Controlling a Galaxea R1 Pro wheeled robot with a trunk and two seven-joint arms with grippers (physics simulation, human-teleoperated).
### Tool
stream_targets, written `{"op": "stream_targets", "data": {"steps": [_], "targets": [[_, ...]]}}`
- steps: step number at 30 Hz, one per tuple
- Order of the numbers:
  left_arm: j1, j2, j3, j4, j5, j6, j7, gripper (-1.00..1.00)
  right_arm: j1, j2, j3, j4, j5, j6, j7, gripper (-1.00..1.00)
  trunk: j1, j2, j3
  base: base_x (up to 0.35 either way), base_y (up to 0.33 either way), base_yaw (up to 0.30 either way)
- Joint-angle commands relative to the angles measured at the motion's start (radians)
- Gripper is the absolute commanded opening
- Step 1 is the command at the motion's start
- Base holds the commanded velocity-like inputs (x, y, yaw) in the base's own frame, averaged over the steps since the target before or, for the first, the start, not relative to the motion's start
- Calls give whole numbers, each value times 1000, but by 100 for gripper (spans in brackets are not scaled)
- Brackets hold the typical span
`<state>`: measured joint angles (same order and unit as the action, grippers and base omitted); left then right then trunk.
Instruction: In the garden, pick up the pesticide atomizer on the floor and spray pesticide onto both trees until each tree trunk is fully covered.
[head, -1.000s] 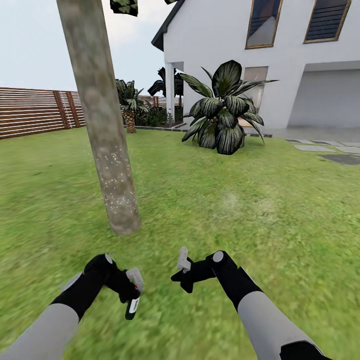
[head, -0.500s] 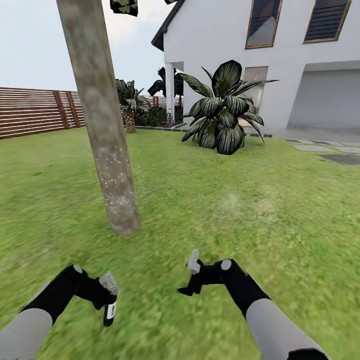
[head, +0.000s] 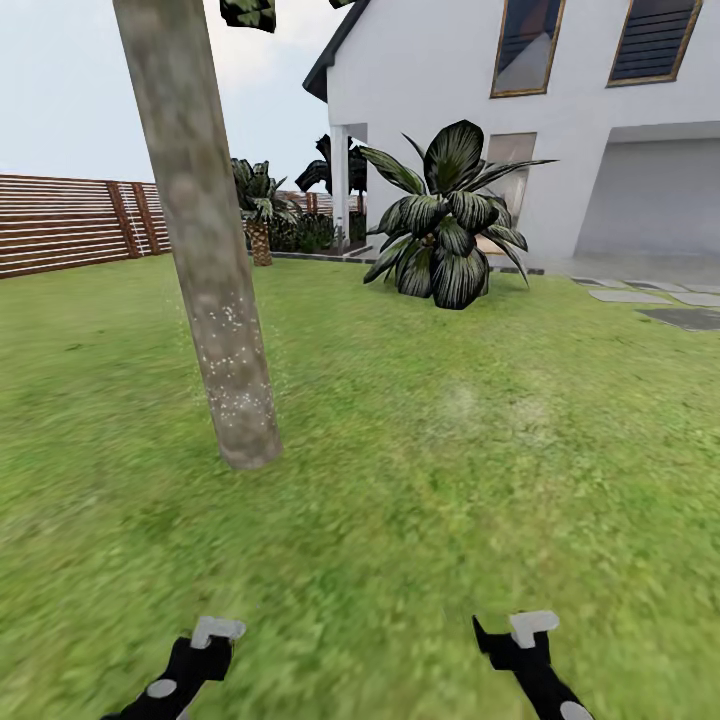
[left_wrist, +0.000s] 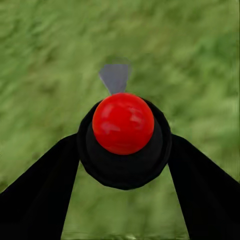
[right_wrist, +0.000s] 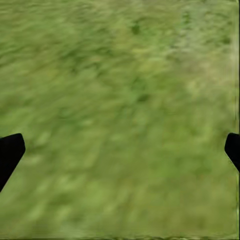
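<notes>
1. The thick, leaning beige-grey tree trunk (head: 205, 270) rose from the blurry green grass floor (head: 450, 450), its lower part dotted with whitish pesticide specks (head: 232, 330).
2. The left claw (left_wrist: 122, 150) was clamped on the black pesticide atomizer with a round red cap (left_wrist: 123, 123), its grey nozzle (left_wrist: 115, 77) pointing over the grass.
3. The right claw (right_wrist: 120, 150) stood wide, holding nothing.
4. A white house (head: 520, 110) and brown slatted wooden fence (head: 60, 222) stood behind.

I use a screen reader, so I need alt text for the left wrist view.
The left gripper holds a black atomizer with a round red top between its two black fingers, above blurry green grass.
</notes>
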<state>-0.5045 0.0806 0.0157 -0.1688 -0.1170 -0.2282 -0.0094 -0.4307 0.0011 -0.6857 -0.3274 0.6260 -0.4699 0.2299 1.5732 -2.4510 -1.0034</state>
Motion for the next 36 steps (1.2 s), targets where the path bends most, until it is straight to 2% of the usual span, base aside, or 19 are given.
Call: {"op": "stream_targets", "data": {"steps": [1, 3, 4, 6, 7, 9, 10, 17, 21, 25, 36], "targets": [[23, 4, 0, 4, 47, -26, 5, -100, 7, -2, -16, -1, 1, -24, -1, 100, 0, 0, 0, 0, 0, 0], [56, 8, 0, 4, 122, -51, 9, -100, 13, -23, -28, -1, 1, -63, -3, 100, 0, 0, 0, 0, 0, 0], [64, 10, 0, 5, 147, -56, 10, -100, 15, -31, -31, 0, 1, -71, -4, 100, 0, 0, 0, 0, 0, 0], [82, 11, 0, 3, 172, -62, 11, -100, 16, -33, -32, 2, 1, -78, -21, 100, 0, 0, 0, 0, 0, 0], [106, 11, 1, -2, 181, -108, 12, -100, 16, -27, -32, 3, 0, -80, -73, 100, 0, 0, 0, 0, 0, 0], [117, 9, 0, -1, 183, -131, 12, -100, 18, -25, -33, 4, 0, -81, -136, 100, 0, 0, 0, 0, 0, 0], [132, 7, 0, 8, 182, -140, 12, -100, 40, -25, -34, 4, -1, -81, -179, 100, 0, 0, 1, 0, 0, -202], [150, 10, 1, 6, 183, -145, 12, -100, 42, -23, -32, 23, -1, -80, -181, 100, 0, 0, 2, 0, 0, -288], [163, 10, 1, 8, 183, -210, 12, -100, 43, -27, -35, 39, -2, -79, -181, 100, 0, 0, 2, -6, -23, -300], [170, 9, 1, 8, 182, -230, 12, -100, 43, -27, -59, 42, 0, -78, -181, 100, 0, 0, 2, -131, -209, -300], [171, 10, 1, 8, 181, -232, 12, -100, 43, -25, -63, 71, -2, -78, -181, 100, 0, 0, -4, -148, -235, -289]]}}
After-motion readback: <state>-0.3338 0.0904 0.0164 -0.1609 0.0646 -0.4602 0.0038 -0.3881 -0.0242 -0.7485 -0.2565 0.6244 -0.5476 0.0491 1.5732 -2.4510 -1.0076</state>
